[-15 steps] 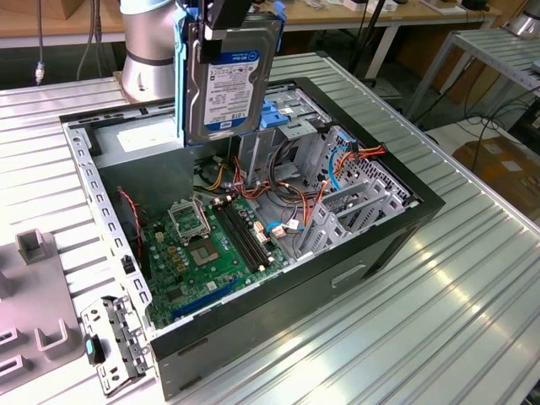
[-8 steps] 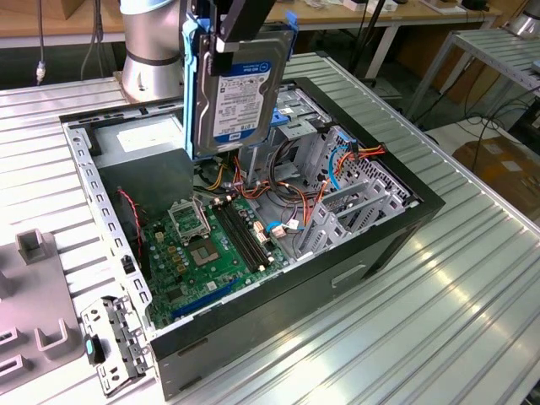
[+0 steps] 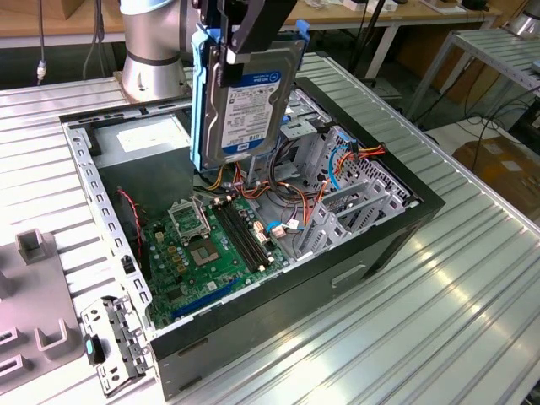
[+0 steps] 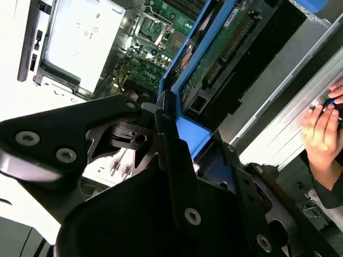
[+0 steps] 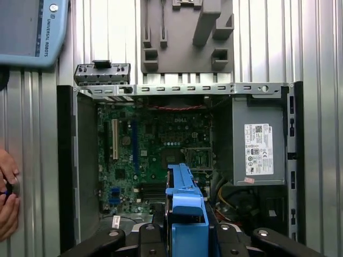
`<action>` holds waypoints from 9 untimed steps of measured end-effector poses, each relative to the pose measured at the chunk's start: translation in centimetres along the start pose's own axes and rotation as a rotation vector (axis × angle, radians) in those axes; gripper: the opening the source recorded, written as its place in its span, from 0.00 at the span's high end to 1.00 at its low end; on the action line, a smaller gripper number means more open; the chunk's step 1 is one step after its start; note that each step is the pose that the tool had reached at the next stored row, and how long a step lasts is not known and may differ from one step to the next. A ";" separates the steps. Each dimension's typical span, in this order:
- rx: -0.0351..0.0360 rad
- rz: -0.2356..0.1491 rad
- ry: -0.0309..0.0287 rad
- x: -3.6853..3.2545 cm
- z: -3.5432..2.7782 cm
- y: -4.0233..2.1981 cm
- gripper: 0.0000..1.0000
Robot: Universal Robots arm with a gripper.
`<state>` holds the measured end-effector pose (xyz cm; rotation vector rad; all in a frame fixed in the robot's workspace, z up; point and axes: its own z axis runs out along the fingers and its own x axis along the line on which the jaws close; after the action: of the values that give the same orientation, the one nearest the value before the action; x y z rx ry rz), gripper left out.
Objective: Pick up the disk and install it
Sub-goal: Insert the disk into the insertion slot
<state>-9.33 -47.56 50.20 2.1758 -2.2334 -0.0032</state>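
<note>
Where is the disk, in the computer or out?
Out. The gripper holds the disk on edge, up in the air above the open computer, not yet set inside.

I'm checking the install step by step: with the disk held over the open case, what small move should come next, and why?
Probably a short sideways shift toward the exterior view's right, without descending. The gripper holds the disk upright above the computer case, over the loose cables by the motherboard, while the metal drive cage sits further to that side.
</note>
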 end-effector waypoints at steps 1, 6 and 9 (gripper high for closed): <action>0.0001 0.000 0.0003 0.17 0.01 -0.02 0.63; 0.0001 0.000 0.0018 0.68 0.06 -0.74 0.63; 0.0001 0.000 0.0020 0.70 0.05 -1.57 0.63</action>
<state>-7.78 -48.30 50.14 2.1748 -2.2324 -0.0010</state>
